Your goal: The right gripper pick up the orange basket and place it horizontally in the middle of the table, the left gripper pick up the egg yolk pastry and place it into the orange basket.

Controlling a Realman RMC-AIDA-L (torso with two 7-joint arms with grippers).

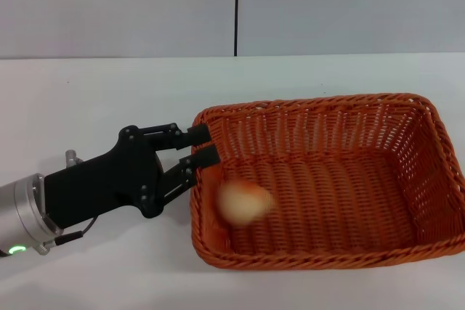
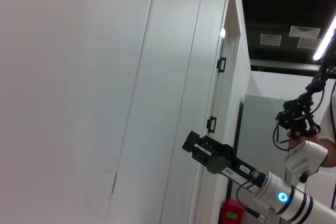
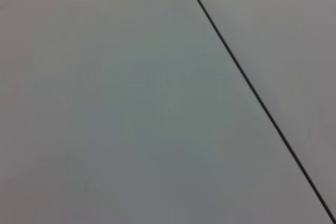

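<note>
Nearest the head camera, the left hand (image 1: 205, 145) was seen nearly closed at the left rim of the orange basket (image 1: 327, 179), its fingertips at the braided edge — nothing held. Blurred, the egg yolk pastry (image 1: 243, 202) was seen inside the basket's front-left corner. On the white tabletop (image 1: 87, 99) the basket lay lengthwise — the right hand (image 2: 190, 145) was shown raised only in the left wrist view.

The head view looks forward and down on the counter (image 1: 87, 92) from above, close enough to fill most of its width with the left tool (image 1: 205, 146) and the basket (image 1: 327, 179) just ahead of it. The left wrist view faces up and away from the counter, onto wall panels (image 2: 79, 87), with the right tool (image 2: 192, 147) far off. The right wrist view faces a plain pale surface with one dark seam (image 3: 252, 90). The head and left wrist views both show pale wall panels.
</note>
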